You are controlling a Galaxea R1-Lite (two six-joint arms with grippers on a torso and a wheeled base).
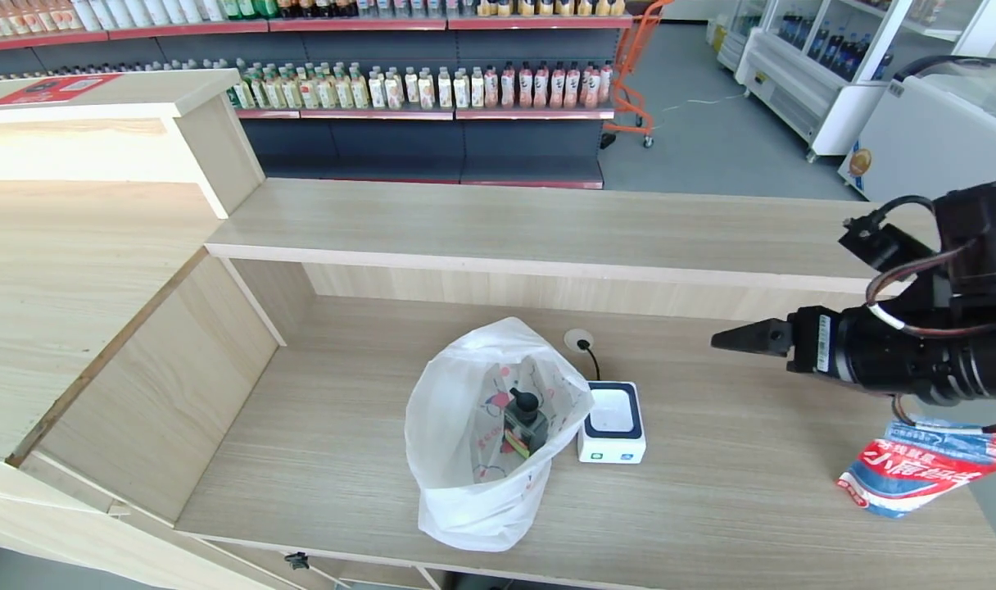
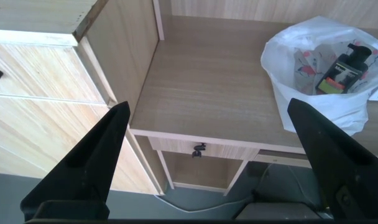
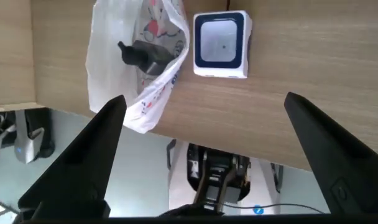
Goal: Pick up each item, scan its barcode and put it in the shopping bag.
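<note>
Count: one bag [image 1: 473, 492], one bottle [image 1: 524, 422], one scanner [image 1: 613, 422], one pouch [image 1: 916, 475]. Bag standing open on tabletop [image 1: 711, 508], bottle sitting inside it. Scanner sitting just beside bag, on robot's right of it. Pouch lying at tabletop's right edge, under right arm. Right gripper [image 1: 723, 339]: fingers [image 3: 96, 162] spreading wide, gripping nothing, touching nothing; arm slanting steeply down above tabletop, pointing toward robot's left. Left gripper [image 2: 209, 104]: fingers [image 2: 96, 162] gaping wide, empty, hovering off tabletop's front left corner, well apart from bag.
</note>
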